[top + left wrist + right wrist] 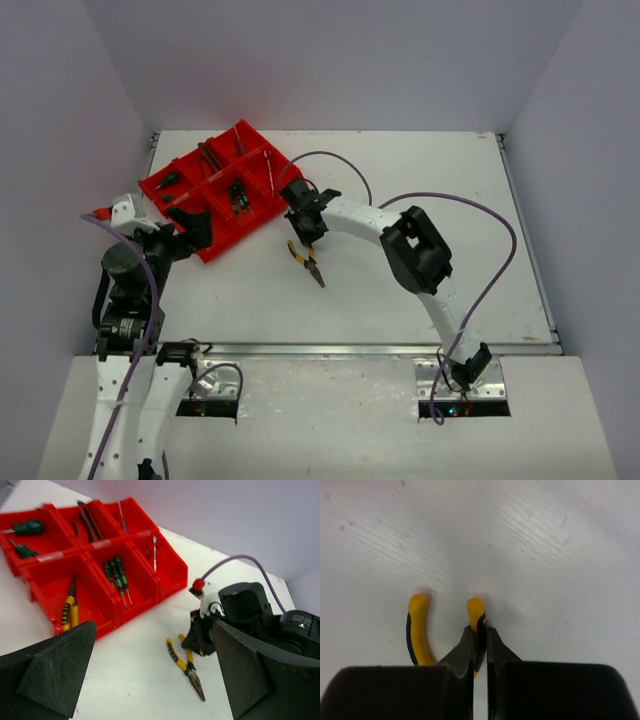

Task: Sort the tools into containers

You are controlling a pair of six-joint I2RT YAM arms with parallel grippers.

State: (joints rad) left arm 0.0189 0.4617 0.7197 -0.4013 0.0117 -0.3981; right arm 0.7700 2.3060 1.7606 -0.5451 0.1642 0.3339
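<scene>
A pair of yellow-handled pliers point(308, 262) lies on the white table just right of the red tray point(262, 215), nose pointing toward the near edge. My right gripper point(480, 635) is shut on one of its handles point(476, 611); the other handle point(418, 630) curves free to the left. From the left wrist view the same pliers point(186, 665) rest flat, with the right gripper point(202, 637) at their handle end. My left gripper point(154, 630) stands open and holds nothing, hovering at the tray's near corner point(190, 225).
The tray's compartments point(105, 627) hold another yellow pliers point(70, 611), green-black screwdrivers point(118, 577), dark green-handled screwdrivers point(27, 528), black pliers point(88, 520) and a silver wrench point(154, 552). Grey walls enclose the table at the back and sides.
</scene>
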